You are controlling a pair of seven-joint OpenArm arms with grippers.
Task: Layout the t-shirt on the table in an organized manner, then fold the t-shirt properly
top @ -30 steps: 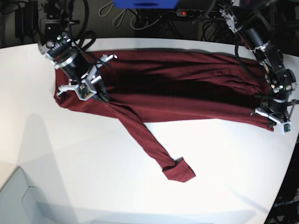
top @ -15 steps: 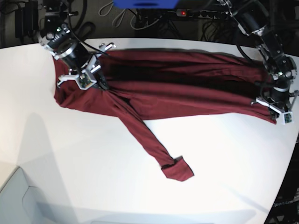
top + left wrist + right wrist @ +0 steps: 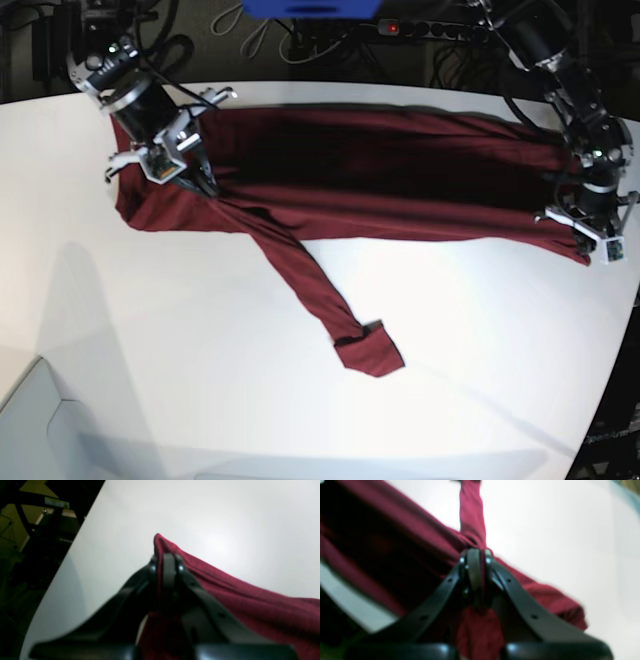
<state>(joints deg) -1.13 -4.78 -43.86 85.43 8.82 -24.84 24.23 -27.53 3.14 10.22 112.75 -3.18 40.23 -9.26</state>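
The dark maroon t-shirt [image 3: 380,190] lies stretched left to right across the back of the white table [image 3: 200,350]. One long sleeve [image 3: 310,285] trails diagonally toward the front, its cuff folded over. My right gripper [image 3: 210,188] is shut on the shirt at its left end, near where the sleeve starts; the right wrist view shows the jaws [image 3: 475,560] pinching cloth [image 3: 407,542]. My left gripper [image 3: 582,246] is shut on the shirt's right corner; the left wrist view shows it [image 3: 166,563] clamped on the cloth's edge [image 3: 250,597].
The table's curved edge runs down the right side [image 3: 625,330], close to my left gripper, and shows in the left wrist view [image 3: 75,545]. Cables and a power strip [image 3: 400,28] lie behind the table. A pale box corner [image 3: 40,430] sits at the front left.
Both grippers have moved toward the back of the table with the shirt held. The body is stretched straighter, and the sleeve cuff has slid back and left.
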